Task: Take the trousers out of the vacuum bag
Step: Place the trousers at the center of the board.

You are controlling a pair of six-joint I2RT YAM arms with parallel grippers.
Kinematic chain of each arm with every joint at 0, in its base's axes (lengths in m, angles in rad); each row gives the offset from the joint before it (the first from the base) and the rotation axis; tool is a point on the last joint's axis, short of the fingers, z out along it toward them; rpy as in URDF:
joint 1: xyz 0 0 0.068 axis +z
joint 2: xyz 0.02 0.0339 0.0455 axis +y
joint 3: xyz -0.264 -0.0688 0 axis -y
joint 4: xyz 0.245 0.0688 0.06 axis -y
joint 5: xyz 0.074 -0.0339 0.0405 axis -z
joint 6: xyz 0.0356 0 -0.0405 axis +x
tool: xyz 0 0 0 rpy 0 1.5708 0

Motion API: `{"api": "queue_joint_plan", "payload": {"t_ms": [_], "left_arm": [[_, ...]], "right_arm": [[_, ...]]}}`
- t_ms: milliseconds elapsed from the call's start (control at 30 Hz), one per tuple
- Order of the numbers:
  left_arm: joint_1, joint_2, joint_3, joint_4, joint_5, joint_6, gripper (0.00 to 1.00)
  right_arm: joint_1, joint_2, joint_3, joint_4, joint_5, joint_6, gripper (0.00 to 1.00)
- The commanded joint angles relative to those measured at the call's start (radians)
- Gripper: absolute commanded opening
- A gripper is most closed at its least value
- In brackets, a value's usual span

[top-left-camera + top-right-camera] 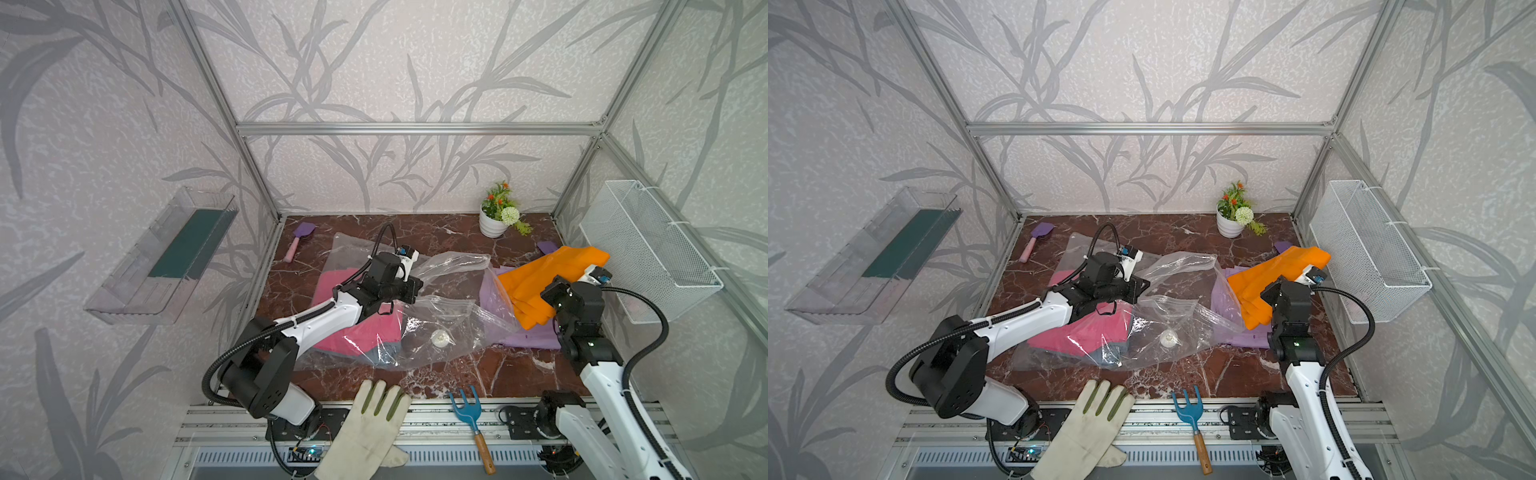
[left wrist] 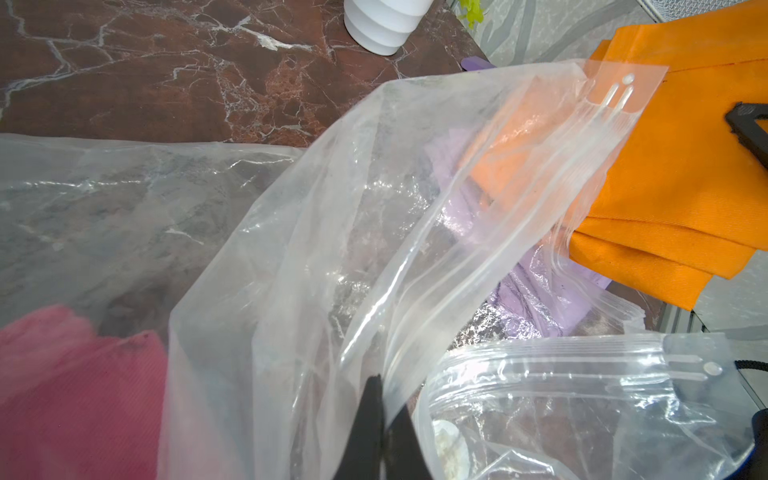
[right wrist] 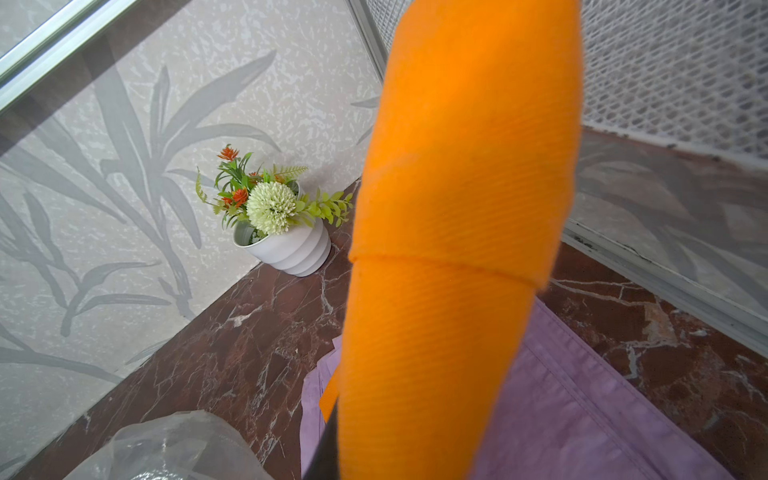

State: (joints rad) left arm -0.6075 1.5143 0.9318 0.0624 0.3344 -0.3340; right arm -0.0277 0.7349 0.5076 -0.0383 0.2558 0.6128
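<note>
Trousers: 2 bagged, pink (image 1: 353, 328) and denim (image 1: 387, 351); 2 out at 3 o'clock, lilac (image 1: 530, 337) and orange (image 3: 457, 208). Left gripper (image 2: 380, 399) pinches the 1 vacuum bag (image 1: 440, 316); right gripper (image 3: 330, 440) clamps orange.

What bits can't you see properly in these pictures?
Blue denim trousers: both top views, only a sliver shows under the pink trousers inside the vacuum bag.
Right gripper: right wrist view, orange trousers cover nearly all of it.
Left gripper: left wrist view, cut off by the picture edge.
Small purple thing: mostly behind orange trousers.
</note>
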Motion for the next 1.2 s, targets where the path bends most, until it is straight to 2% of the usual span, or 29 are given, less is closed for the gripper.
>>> {"api": "queue_joint_plan", "payload": {"t_ms": [0, 167, 633, 867, 1167], "left_arm": [[0.007, -0.016, 0.032, 0.024, 0.002, -0.014, 0.00], [0.006, -0.023, 0.066, 0.022, 0.001, -0.023, 0.00], [0.014, -0.026, 0.195, -0.013, -0.007, -0.061, 0.00], [0.030, -0.048, 0.232, -0.042, -0.018, -0.074, 0.00], [0.044, -0.085, 0.218, -0.022, -0.035, -0.085, 0.00]], "right_arm": [[0.016, -0.031, -0.014, 0.038, 0.003, 0.018, 0.00], [0.021, -0.065, -0.058, -0.018, 0.012, 0.106, 0.00], [0.022, -0.209, -0.123, -0.136, 0.090, 0.145, 0.00], [0.017, -0.242, -0.078, -0.162, 0.141, 0.099, 0.00], [0.012, -0.336, 0.032, -0.216, 0.210, -0.046, 0.00]]}}
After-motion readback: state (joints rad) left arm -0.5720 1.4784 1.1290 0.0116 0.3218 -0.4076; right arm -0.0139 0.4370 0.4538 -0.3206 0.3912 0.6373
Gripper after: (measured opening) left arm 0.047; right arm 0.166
